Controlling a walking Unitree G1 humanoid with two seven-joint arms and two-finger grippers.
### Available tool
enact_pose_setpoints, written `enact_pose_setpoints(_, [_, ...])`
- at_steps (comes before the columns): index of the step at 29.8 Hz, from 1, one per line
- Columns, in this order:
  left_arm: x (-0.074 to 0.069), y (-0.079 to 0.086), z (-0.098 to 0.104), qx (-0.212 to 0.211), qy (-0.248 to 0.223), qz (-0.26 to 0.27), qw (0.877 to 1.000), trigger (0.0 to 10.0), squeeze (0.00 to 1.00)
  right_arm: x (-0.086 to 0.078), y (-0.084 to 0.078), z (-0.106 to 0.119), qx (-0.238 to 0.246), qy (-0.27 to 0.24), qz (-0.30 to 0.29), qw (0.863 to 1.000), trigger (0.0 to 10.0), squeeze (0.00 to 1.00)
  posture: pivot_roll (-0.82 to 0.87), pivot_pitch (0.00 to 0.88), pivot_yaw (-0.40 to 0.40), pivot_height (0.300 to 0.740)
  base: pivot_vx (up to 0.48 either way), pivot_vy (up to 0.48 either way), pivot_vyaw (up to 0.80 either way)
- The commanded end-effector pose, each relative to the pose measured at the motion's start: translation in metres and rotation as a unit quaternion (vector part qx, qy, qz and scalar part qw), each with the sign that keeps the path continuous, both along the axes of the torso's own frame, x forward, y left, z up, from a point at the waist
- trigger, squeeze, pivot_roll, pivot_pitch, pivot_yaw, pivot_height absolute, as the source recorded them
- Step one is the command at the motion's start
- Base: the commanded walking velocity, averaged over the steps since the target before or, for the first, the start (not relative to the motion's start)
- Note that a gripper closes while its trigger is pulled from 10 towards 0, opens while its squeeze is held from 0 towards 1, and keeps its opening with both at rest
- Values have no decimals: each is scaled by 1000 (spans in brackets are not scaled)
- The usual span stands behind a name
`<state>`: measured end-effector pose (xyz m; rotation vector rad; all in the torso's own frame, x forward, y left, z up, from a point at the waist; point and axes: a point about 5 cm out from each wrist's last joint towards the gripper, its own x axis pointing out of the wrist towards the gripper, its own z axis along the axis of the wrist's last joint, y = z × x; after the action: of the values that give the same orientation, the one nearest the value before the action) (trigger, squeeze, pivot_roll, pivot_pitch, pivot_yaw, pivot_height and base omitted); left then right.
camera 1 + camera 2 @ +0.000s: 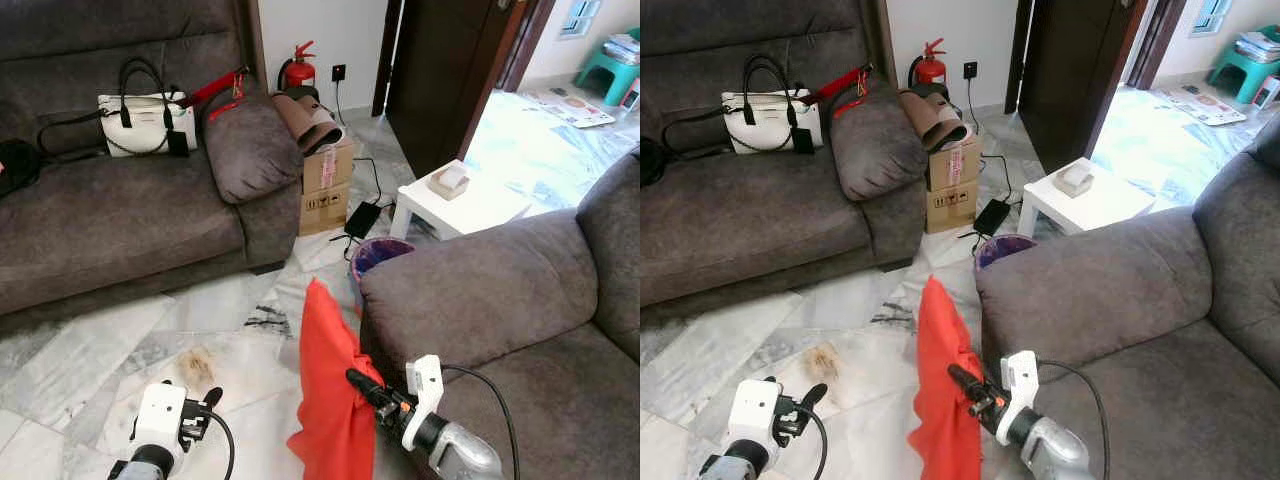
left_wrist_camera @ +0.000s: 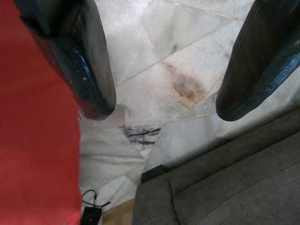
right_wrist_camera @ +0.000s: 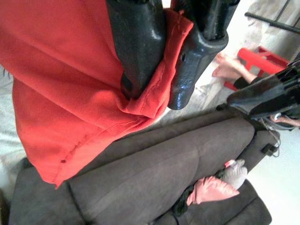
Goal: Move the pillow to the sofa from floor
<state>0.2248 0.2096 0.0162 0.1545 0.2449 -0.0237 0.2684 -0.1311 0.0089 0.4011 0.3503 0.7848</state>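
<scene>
While the right gripper [image 1: 362, 384] pinches the red pillow [image 1: 328, 400] beside the grey sofa's armrest [image 1: 470, 285], the left gripper [image 2: 161, 101] hangs open over marble floor [image 1: 120, 350].

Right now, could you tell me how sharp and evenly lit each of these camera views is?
Left eye view: sharp, with daylight washing out the floor beyond the doorway. Right eye view: the same. Left wrist view: the left gripper fingers loom soft-edged with glossy highlights, the marble floor reasonably clear. Right wrist view: the right gripper pinching the red pillow is crisp; the bright corner is overexposed.
</scene>
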Motion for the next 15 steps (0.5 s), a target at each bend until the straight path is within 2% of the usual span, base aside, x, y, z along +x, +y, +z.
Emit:
enact_pose_setpoints(1, [-3,-1,-2,2,11,-14,1000,10000,0,4,4,21,49,-44,48,997,10000,0,168,107,-10,740,0,0,0])
enact_pose_setpoints(5, [-3,-1,-2,1,11,-17,1000,10000,0,-4,6,20,37,-43,87,995,10000,0,168,108,-10,740,0,0,0])
enact_pose_setpoints(8, [-3,-2,-2,1,11,-18,1000,10000,0,-3,4,17,8,-47,74,996,10000,0,165,107,-12,740,0,0,0])
enact_pose_setpoints(10, [-3,-2,-2,0,11,-18,1000,10000,0,7,-6,14,-35,-51,-6,998,10000,0,165,107,-13,740,0,0,0])
enact_pose_setpoints(12, [-3,-3,-1,-2,9,-18,1000,10000,0,17,-22,11,-76,-44,-105,991,10000,0,167,106,-14,740,0,0,0])
enact_pose_setpoints(15, [-3,-3,-1,-5,7,-16,1000,10000,0,17,-28,11,-75,-33,-133,988,10000,0,165,107,-14,740,0,0,0])
